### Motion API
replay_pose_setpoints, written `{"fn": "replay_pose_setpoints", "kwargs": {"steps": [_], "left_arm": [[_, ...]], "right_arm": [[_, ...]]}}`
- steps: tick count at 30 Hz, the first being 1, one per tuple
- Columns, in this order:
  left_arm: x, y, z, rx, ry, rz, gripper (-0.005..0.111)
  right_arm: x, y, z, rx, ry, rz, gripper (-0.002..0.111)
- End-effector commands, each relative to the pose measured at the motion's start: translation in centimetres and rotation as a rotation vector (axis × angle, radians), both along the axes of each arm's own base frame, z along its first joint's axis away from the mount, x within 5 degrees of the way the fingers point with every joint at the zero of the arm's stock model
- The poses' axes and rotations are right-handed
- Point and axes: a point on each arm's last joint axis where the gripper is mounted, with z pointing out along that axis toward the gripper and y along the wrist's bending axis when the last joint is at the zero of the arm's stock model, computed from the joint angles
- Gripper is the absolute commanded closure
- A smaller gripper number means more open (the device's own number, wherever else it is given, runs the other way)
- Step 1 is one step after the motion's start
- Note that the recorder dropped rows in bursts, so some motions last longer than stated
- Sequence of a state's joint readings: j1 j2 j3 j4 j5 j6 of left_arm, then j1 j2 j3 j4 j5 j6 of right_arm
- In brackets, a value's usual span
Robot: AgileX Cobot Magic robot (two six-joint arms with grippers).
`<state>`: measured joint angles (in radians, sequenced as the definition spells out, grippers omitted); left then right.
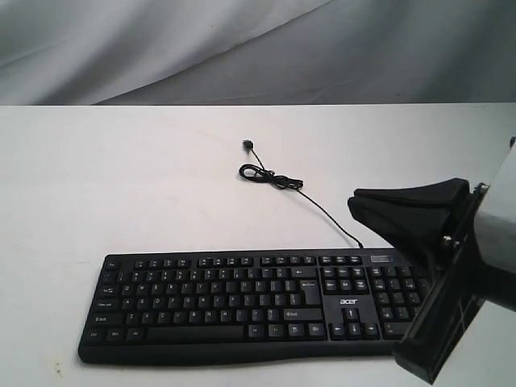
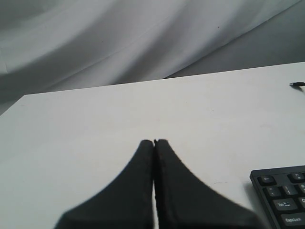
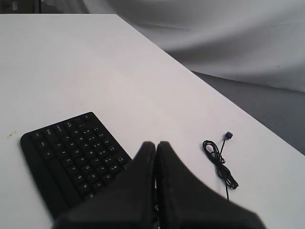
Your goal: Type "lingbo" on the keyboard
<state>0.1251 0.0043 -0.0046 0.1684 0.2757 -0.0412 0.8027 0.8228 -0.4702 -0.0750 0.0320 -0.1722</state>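
The black keyboard (image 1: 242,302) with white legends and an "acer" logo lies along the near edge of the white table (image 1: 121,185). Its thin cable (image 1: 274,177) runs back to a small coil and a plug. My right gripper (image 1: 355,203) hovers shut above the keyboard's number-pad end, holding nothing. In the right wrist view the shut right gripper (image 3: 156,144) hangs over the keyboard (image 3: 71,148), with the cable coil (image 3: 220,162) beside it. My left gripper (image 2: 154,141) is shut and empty over bare table, left of the keyboard corner (image 2: 283,195). The exterior view does not show it.
A grey cloth backdrop (image 1: 258,48) hangs behind the table's far edge. The cable plug (image 1: 249,144) lies at mid-table, behind the keyboard.
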Motion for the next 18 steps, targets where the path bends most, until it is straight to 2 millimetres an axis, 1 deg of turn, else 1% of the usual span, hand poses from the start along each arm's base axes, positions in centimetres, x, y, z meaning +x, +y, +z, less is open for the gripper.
{"fn": "replay_pose_setpoints", "kwargs": {"steps": [1,4,7,10,12,15,18], "left_arm": [[0.0,-0.1,0.0,-0.005,-0.010,-0.008,0.107],[0.0,-0.1,0.0,-0.005,-0.010,-0.008,0.107],[0.0,-0.1,0.0,-0.005,-0.010,-0.008,0.107],[0.0,-0.1,0.0,-0.005,-0.010,-0.008,0.107],[0.0,-0.1,0.0,-0.005,-0.010,-0.008,0.107],[0.0,-0.1,0.0,-0.005,-0.010,-0.008,0.107],[0.0,-0.1,0.0,-0.005,-0.010,-0.008,0.107]], "right_arm": [[0.0,-0.1,-0.3,-0.002,0.016,-0.005,0.108],[0.0,-0.1,-0.3,0.032,0.050,-0.021,0.108],[0.0,-1.2,0.1,0.064,0.074,-0.080,0.108],[0.1,-3.0,0.8,0.095,0.055,-0.177,0.108],[-0.2,-4.6,1.4,0.119,0.026,-0.251,0.108],[-1.2,-6.9,2.0,0.128,0.009,-0.364,0.108],[-2.4,-8.8,1.8,0.105,0.037,-0.486,0.108]]}}
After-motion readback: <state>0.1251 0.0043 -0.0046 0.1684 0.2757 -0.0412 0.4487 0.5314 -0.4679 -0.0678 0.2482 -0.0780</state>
